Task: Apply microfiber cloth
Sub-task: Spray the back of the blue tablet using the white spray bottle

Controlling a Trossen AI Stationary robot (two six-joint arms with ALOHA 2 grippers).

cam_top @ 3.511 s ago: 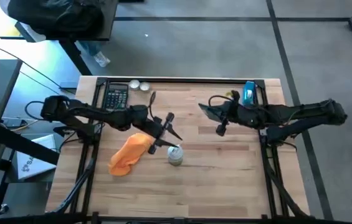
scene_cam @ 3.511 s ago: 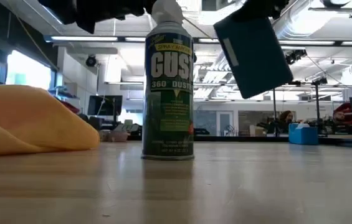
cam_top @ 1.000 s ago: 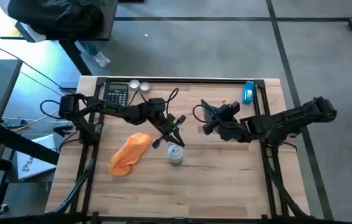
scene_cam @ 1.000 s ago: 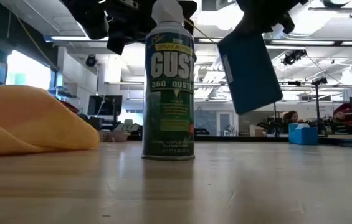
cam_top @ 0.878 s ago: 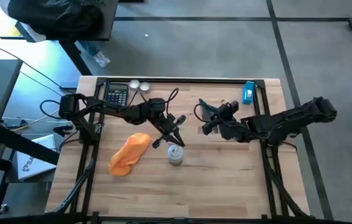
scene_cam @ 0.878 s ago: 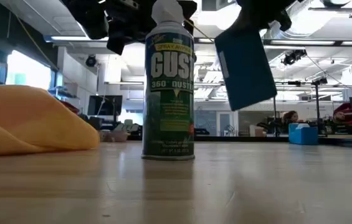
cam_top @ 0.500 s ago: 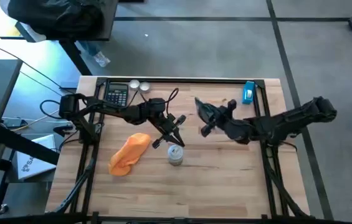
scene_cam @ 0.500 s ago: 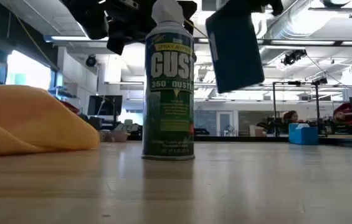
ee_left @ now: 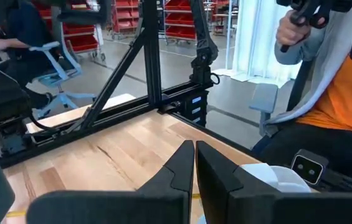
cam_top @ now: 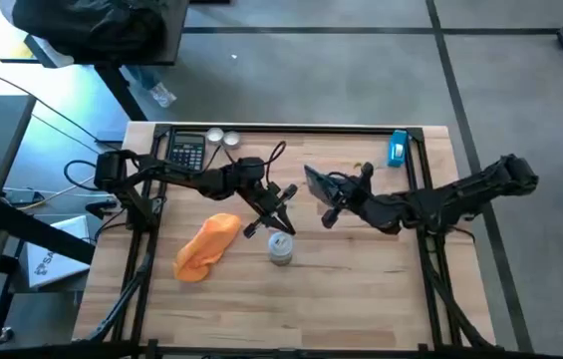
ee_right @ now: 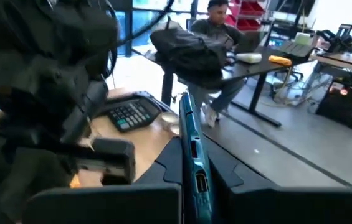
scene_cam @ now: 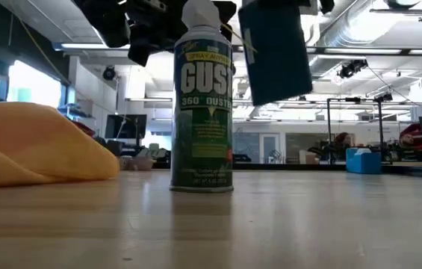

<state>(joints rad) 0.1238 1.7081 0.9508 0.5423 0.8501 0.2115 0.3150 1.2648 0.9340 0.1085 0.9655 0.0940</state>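
The orange microfiber cloth (cam_top: pixel 206 246) lies crumpled on the table's left half, also seen in the low view (scene_cam: pixel 39 146); no gripper touches it. A green spray can (cam_top: pixel 280 247) (scene_cam: pixel 203 97) stands upright to its right. My left gripper (cam_top: pixel 279 206) hovers shut just above and behind the can, with nothing between its fingers (ee_left: pixel 194 163). My right gripper (cam_top: pixel 333 202) is shut on a dark flat device (cam_top: pixel 318 182) (scene_cam: pixel 270 52), held in the air right of the can's top. My right gripper pinches the dark device between its two fingers, the thin edge (ee_right: pixel 191 146) standing upright between them. The fingers reach in from the table's right side. The device is lifted clear of the table, and in the low view it hangs tilted below the gripper.
A calculator (cam_top: pixel 186 153) and two small round tins (cam_top: pixel 221 137) sit at the far left. A blue box (cam_top: pixel 399 148) stands at the far right. A seated person in orange (ee_left: pixel 350 93) shows beyond the table. Bare wood lies along the near edge.
My right gripper has carried the dark device toward the table's left and upward, bringing it close beside the can's top and my left gripper. The device stays held and tilted. The cloth and can have not moved.
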